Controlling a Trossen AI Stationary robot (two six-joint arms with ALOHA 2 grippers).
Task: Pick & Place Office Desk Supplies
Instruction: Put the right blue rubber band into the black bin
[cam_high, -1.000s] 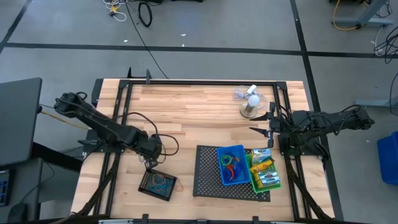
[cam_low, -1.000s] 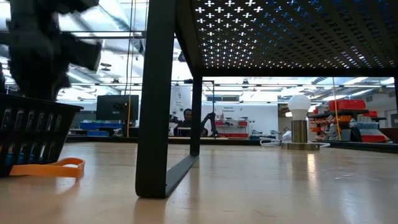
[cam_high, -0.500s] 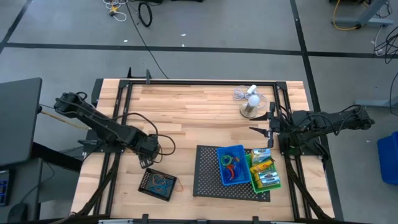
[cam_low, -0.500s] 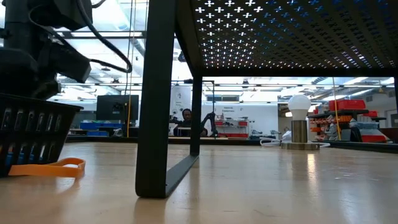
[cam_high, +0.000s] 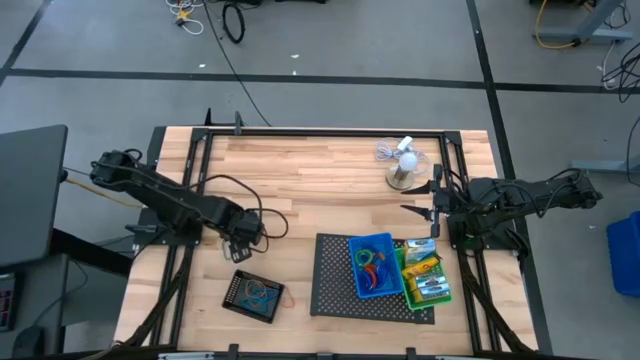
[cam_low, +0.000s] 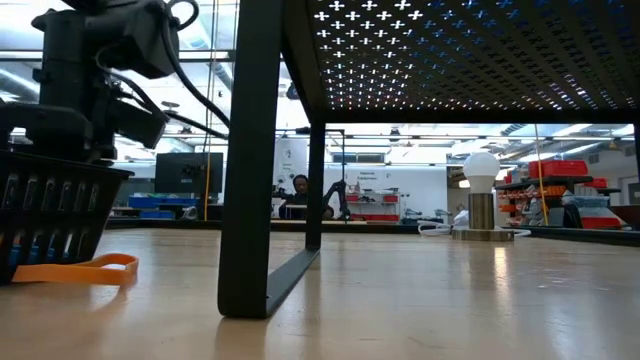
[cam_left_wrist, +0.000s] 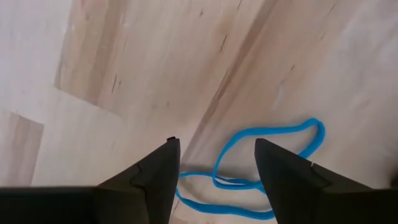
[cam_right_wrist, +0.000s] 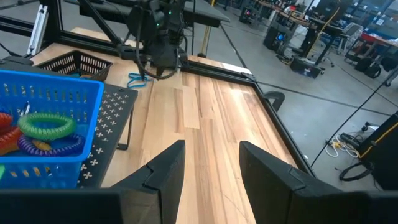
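Even, bright overhead light falls on the table (cam_high: 300, 170); shadows stay soft. In the low view, ceiling lights glare through the mesh tray (cam_low: 450, 50), and the left arm above the black bin (cam_low: 50, 210) shows fairly sharp.

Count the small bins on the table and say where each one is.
3. The blue bin and green bin sit side by side on the mesh tray; the black bin sits on the table left of the tray. More may be hidden.

Both arms are dark, near-black, built of chunky jointed segments. Black cables loop loosely off the left arm (cam_high: 170, 200). The right arm (cam_high: 515, 197) looks alike. Each wrist ends in two dark, wedge-shaped fingers (cam_left_wrist: 149, 177).
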